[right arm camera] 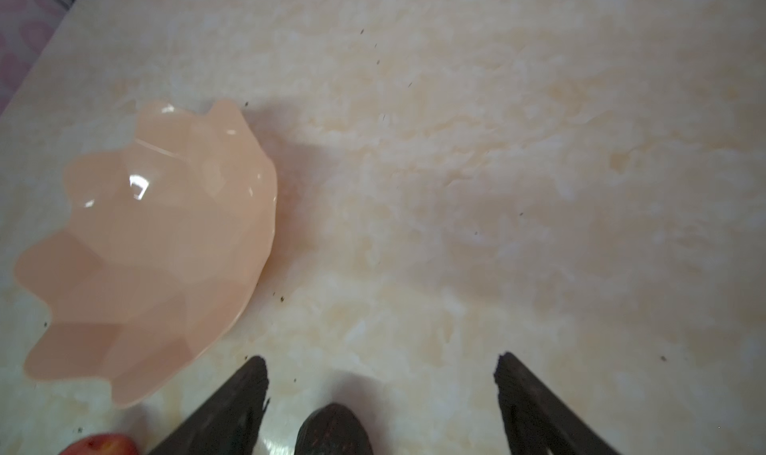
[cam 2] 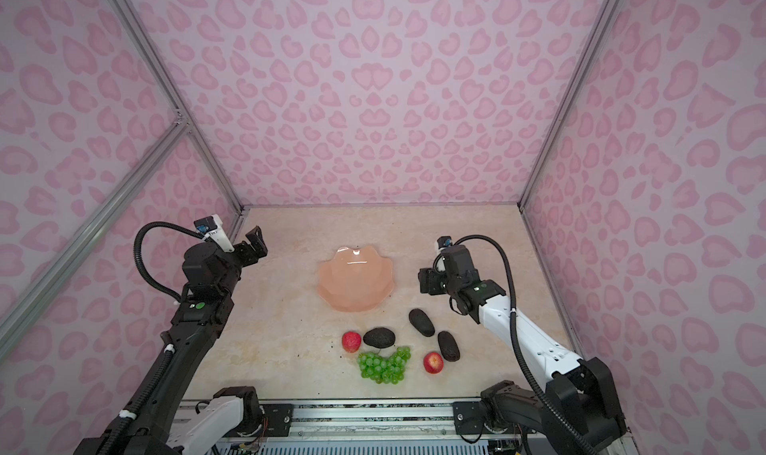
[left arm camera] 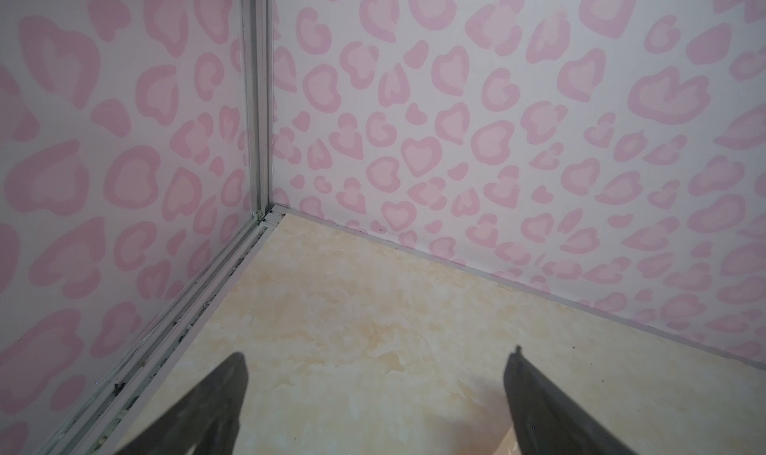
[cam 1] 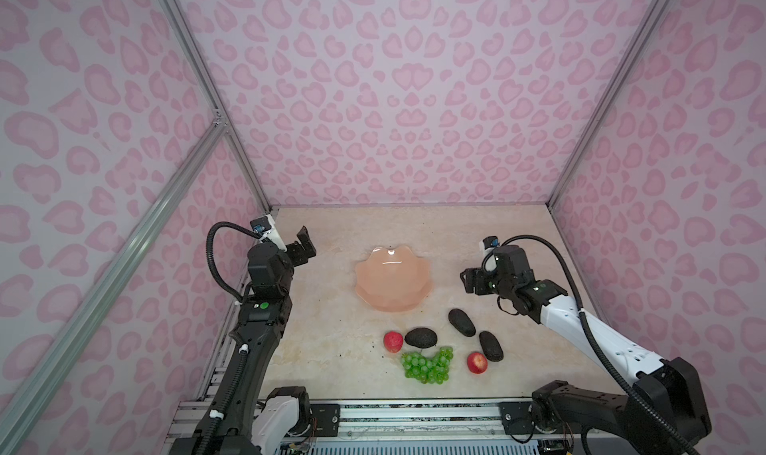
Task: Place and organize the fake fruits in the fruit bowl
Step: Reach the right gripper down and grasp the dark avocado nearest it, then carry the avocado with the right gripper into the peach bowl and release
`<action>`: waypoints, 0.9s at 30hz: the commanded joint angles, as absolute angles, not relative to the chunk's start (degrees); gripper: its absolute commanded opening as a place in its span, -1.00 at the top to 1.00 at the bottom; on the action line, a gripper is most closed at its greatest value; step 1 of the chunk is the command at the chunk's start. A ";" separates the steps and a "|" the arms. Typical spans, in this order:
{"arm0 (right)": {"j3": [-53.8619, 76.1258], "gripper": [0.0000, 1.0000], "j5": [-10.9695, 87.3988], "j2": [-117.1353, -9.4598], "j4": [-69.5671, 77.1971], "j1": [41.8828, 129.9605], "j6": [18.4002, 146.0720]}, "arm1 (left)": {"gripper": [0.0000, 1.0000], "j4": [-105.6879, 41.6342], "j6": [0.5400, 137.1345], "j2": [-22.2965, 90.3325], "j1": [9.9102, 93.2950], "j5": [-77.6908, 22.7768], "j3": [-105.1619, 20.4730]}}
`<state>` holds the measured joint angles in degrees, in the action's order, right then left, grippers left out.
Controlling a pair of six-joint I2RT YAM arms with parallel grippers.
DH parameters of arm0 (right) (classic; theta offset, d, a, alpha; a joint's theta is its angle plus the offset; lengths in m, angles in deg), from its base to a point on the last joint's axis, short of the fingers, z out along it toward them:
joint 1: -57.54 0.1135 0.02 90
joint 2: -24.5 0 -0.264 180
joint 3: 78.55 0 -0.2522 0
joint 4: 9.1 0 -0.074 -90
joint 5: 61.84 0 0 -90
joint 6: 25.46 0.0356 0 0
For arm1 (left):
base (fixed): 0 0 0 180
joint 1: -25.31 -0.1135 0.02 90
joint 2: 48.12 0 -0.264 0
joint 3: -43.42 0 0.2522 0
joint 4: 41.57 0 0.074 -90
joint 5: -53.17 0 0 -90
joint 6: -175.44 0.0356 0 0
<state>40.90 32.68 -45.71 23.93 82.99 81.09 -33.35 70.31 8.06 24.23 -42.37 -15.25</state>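
Observation:
The peach-pink fruit bowl (cam 1: pixel 391 281) (cam 2: pixel 354 281) (right arm camera: pixel 166 245) stands empty mid-table. In front of it on the table lie three dark avocados (cam 1: pixel 420 337) (cam 1: pixel 461 322) (cam 1: pixel 490 346), two red apples (cam 1: pixel 393 341) (cam 1: pixel 476 362) and the green grapes (cam 1: pixel 427 363) (cam 2: pixel 383 365). My right gripper (cam 1: pixel 468 281) (right arm camera: pixel 381 357) hovers open to the right of the bowl. One avocado's end (right arm camera: pixel 333 430) lies on the table below its spread fingers, untouched. An apple (right arm camera: pixel 103 444) peeks in at that view's edge. My left gripper (cam 1: pixel 304 241) (left arm camera: pixel 377 353) is open and empty near the back left corner.
Pink-patterned walls with aluminium posts (left arm camera: pixel 259 100) close in the table on three sides. A metal rail (cam 1: pixel 414 415) runs along the front edge between the two arm bases. Bare marbled tabletop (right arm camera: pixel 539 183) lies to the right of the bowl.

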 commanded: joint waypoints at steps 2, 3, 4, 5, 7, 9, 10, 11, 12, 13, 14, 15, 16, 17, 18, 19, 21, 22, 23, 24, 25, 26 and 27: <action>43.60 -0.73 30.82 -46.43 32.61 90.23 85.79 | -0.94 -30.91 71.07 6.43 24.16 -41.02 -15.75; 44.32 -0.74 30.39 -47.04 32.70 91.65 86.37 | -0.94 -30.88 71.25 6.16 24.17 -40.85 -15.53; 44.61 -0.74 30.21 -47.64 32.70 92.45 86.79 | -0.94 -30.88 71.25 5.99 24.12 -40.70 -15.37; 44.97 -0.74 30.01 -48.35 32.64 93.14 87.17 | -0.94 -30.89 71.32 5.73 24.17 -40.57 -15.11; 45.54 -0.73 30.14 -50.01 31.77 94.24 87.74 | -0.94 -30.97 71.69 5.53 24.17 -39.88 -14.81; 45.71 -0.71 29.79 -52.02 30.94 95.30 88.48 | -0.94 -30.88 72.09 5.50 24.17 -39.63 -14.82; 45.89 -0.70 29.53 -53.19 30.42 95.73 89.10 | -0.94 -30.80 72.24 5.54 24.17 -39.58 -14.82; 45.98 -0.68 29.39 -54.16 29.81 95.91 89.66 | -0.94 -30.80 72.22 5.47 24.16 -39.63 -14.73; 46.19 -0.65 29.39 -55.27 29.10 96.03 89.98 | -0.93 -30.80 72.22 5.33 24.17 -39.62 -14.73; 46.12 -0.61 29.03 -56.40 28.64 96.20 90.29 | -0.93 -30.80 72.25 5.25 24.17 -39.49 -14.65; 46.02 -0.55 28.72 -57.16 28.21 96.30 90.45 | -0.94 -30.80 72.28 5.20 24.13 -39.29 -14.60; 45.99 -0.48 28.21 -58.01 27.88 96.45 90.64 | -0.94 -30.79 72.37 5.11 24.16 -39.31 -14.55; 45.78 -0.39 27.57 -58.64 27.65 96.56 90.77 | -0.93 -30.80 72.52 5.09 24.17 -39.29 -14.47; 45.72 -0.30 26.98 -59.09 27.61 96.76 90.76 | -0.93 -30.73 72.63 5.07 24.17 -39.32 -14.38; 45.42 -0.21 25.81 -59.38 27.76 96.90 90.64 | -0.93 -30.78 72.69 5.03 24.17 -39.54 -14.22; 45.24 -0.13 24.90 -59.46 28.01 97.00 90.49 | -0.93 -30.72 72.68 5.01 24.17 -39.67 -14.14; 44.58 0.04 23.14 -59.06 29.01 97.07 90.18 | -0.93 -30.72 72.36 5.01 24.17 -39.89 -13.94; 44.09 0.12 22.28 -58.48 29.76 97.09 89.86 | -0.93 -30.71 72.17 5.00 24.17 -39.90 -13.85; 43.57 0.18 21.42 -57.86 30.68 97.16 89.64 | -0.93 -30.71 72.02 5.13 24.17 -39.89 -13.85; 42.42 0.24 20.31 -56.79 32.36 97.34 89.08 | -0.93 -30.64 71.99 5.14 24.17 -39.80 -13.85; 40.96 0.27 19.61 -55.93 33.94 97.59 88.63 | -0.93 -30.53 71.83 5.26 24.15 -39.90 -13.93; 39.04 0.29 18.49 -54.92 35.80 98.17 87.89 | -0.93 -30.38 71.77 5.27 24.17 -39.96 -14.01; 36.94 0.30 17.41 -53.98 37.20 98.85 87.11 | -0.93 -30.20 71.65 5.23 24.17 -40.07 -14.03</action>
<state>40.73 22.14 -55.79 32.65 97.68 89.29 -30.44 72.03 5.30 24.21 -39.81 -14.09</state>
